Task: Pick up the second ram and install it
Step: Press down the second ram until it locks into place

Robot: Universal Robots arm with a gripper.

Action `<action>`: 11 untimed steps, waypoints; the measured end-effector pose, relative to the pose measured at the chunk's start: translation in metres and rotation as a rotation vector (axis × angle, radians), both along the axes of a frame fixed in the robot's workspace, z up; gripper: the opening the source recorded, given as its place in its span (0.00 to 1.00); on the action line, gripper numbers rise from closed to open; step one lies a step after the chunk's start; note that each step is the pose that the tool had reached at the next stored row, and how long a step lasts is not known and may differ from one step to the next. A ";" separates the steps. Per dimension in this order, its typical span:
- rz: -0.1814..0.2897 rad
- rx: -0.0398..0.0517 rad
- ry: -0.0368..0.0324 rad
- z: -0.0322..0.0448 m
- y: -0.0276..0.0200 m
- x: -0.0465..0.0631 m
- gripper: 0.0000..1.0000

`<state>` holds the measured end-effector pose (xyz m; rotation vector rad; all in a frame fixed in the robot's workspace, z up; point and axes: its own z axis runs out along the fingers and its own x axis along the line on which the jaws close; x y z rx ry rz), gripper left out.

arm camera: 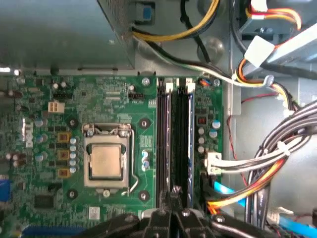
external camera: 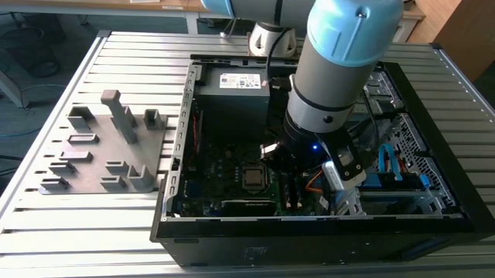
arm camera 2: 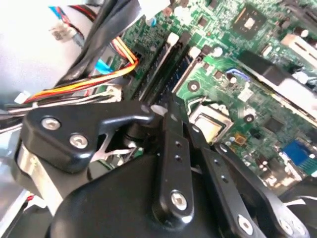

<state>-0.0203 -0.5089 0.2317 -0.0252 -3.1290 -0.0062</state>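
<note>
Second ram (arm camera: pixel 186 144): thin, long, dark stick w/ blue-green edge, standing upright in slot on green motherboard (arm camera: pixel 59 99), just beside other stick (arm camera: pixel 163 144) & CPU socket (arm camera: pixel 106 161). Gripper (arm camera: pixel 174 192) pressing together at its near end, inside PC case (external camera: pixel 232 243).

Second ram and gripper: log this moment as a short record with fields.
gripper: low inside the open computer case, over the memory slots, in the first wrist view
second ram: looks seated in a slot, beside the other stick
processor socket: next to the slots
fixture tray: grey, on the table at the exterior view's left
</note>
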 end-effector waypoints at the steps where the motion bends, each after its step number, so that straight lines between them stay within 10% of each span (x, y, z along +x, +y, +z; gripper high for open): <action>1: 0.000 -0.0049 0.0003 0.0003 0.0042 0.000 0.10; 8: 0.000 -0.0167 0.0003 0.0004 0.0354 0.000 0.10; 11: 0.000 -0.0215 0.0004 0.0021 0.0373 0.000 0.10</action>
